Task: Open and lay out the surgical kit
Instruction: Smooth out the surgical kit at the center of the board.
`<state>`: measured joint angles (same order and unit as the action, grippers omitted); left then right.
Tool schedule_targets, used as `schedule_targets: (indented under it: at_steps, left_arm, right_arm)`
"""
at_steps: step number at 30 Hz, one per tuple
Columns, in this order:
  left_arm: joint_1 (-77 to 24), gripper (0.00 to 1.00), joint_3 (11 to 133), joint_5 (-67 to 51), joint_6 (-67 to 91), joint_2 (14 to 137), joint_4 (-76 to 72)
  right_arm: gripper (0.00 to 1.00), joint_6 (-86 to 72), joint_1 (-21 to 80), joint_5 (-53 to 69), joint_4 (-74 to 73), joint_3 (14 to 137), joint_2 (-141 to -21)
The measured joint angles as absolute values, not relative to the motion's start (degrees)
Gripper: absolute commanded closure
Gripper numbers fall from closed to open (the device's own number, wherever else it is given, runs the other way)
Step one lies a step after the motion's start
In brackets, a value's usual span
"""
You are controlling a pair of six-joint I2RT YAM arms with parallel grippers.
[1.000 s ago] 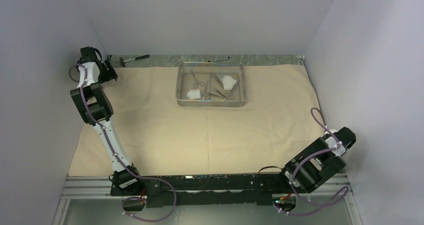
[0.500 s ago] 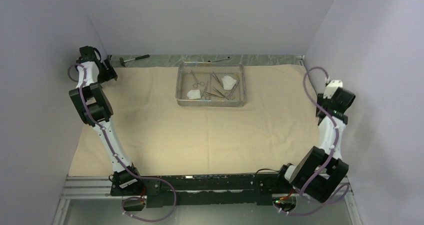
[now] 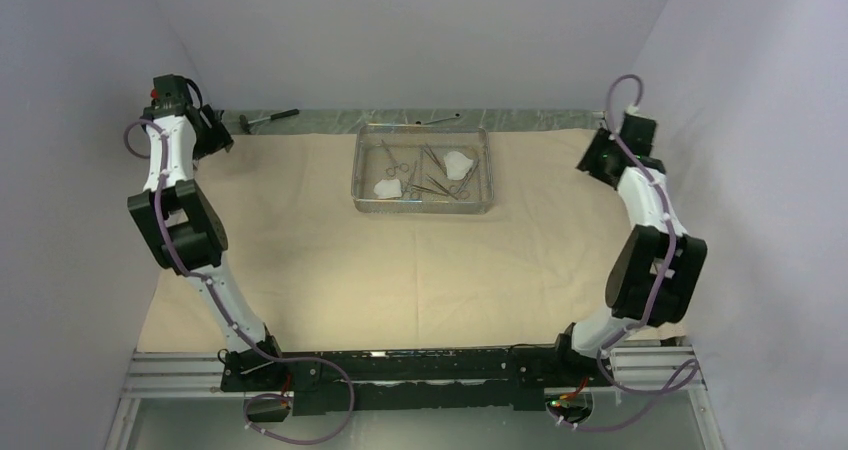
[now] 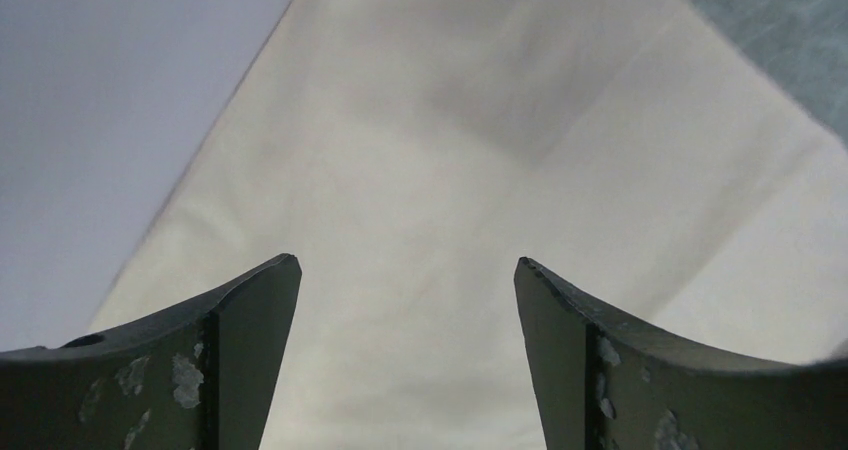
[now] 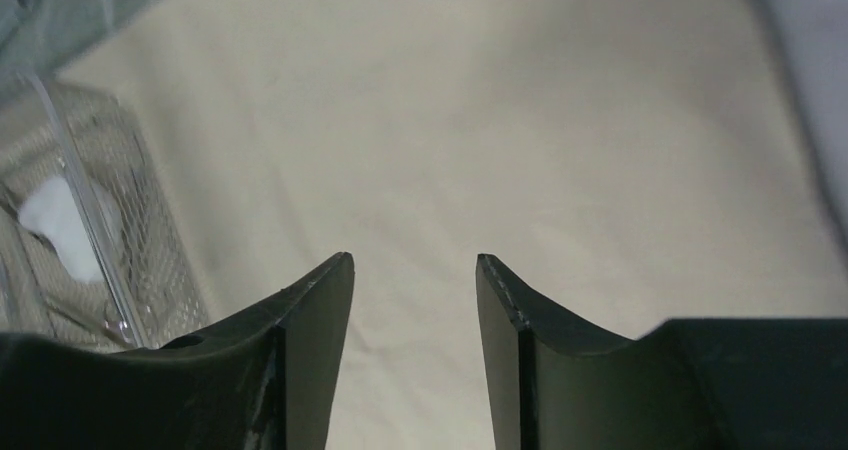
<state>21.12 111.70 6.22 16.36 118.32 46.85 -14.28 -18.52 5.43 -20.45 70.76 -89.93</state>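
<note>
The tan wrap sheet (image 3: pixel 400 260) lies spread flat over the table. On its far middle stands the steel wire-mesh tray (image 3: pixel 421 206), holding silver ring-handled clamps (image 3: pixel 392 157), tweezers (image 3: pixel 432 186) and white gauze pads (image 3: pixel 459 163). My left gripper (image 3: pixel 216 140) hovers over the sheet's far left corner, open, nothing between its fingers (image 4: pixel 250 310); the left wrist view shows only bare sheet (image 4: pixel 440 170). My right gripper (image 3: pixel 592 162) hangs above the sheet's far right part, open and empty. In the right wrist view the tray (image 5: pixel 140 270) and a gauze pad (image 5: pixel 55 220) lie at the left.
A dark-handled hammer (image 3: pixel 268 118) and a small thin wrench (image 3: pixel 440 119) lie on the bare green marbled strip behind the sheet. Pale walls close in left, right and back. The arms' black base rail (image 3: pixel 420 365) runs along the near edge.
My right arm has unfolded from beside its base and swung up to the far right of the sheet, its jaws going from shut to open. The left arm rose slightly.
</note>
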Motion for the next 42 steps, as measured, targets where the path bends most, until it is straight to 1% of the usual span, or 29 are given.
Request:
schedule_targets:
  at_steps: [1, 2, 3, 6, 10, 16, 23, 29, 35, 38, 42]
  left_arm:
    - [21.0, 0.22, 109.3, 6.7, 17.4, 116.5, 47.2]
    - [21.1, 0.27, 106.5, 7.0, 18.4, 114.6, 47.5]
    - [21.4, 0.30, 102.0, 7.4, 19.8, 111.9, 47.5]
    - [23.4, 0.39, 90.7, 7.4, 23.2, 106.0, 47.8]
    - [28.6, 0.45, 78.3, 8.6, 26.1, 101.2, 48.7]
    - [32.3, 0.51, 68.5, 12.5, 28.7, 98.6, 48.2]
    - [35.4, 0.52, 58.7, 16.7, 33.1, 97.2, 44.8]
    - [37.5, 0.52, 58.0, 18.1, 39.4, 96.8, 44.5]
    - [38.0, 0.53, 52.9, 18.4, 47.1, 92.5, 40.8]
    - [38.1, 0.53, 50.2, 18.3, 47.9, 90.0, 38.1]
    - [38.3, 0.51, 49.7, 17.5, 45.9, 89.3, 37.2]
  right_arm:
    - [0.42, -15.1, -16.6, 5.0, -21.1, 70.8, -91.1]
    - [0.41, -15.8, -14.7, 4.2, -21.9, 70.8, -92.5]
    - [0.40, -16.4, -13.4, 3.2, -22.8, 70.8, -93.9]
    - [0.39, -17.1, -12.1, 1.2, -24.9, 70.7, -97.1]
    - [0.37, -17.0, -11.0, -3.0, -27.3, 71.0, -101.3]
    - [0.36, -16.9, -8.0, -7.7, -30.4, 72.4, -108.0]
    - [0.36, -17.0, -7.6, -11.0, -31.9, 74.6, -111.0]
    - [0.36, -17.1, -7.3, -13.4, -31.9, 75.2, -111.7]
    - [0.37, -18.0, -7.0, -16.3, -31.3, 75.3, -112.0]
    - [0.38, -18.4, -7.0, -17.8, -31.3, 75.8, -112.3]
    - [0.38, -18.7, -7.0, -19.2, -31.4, 76.4, -112.7]
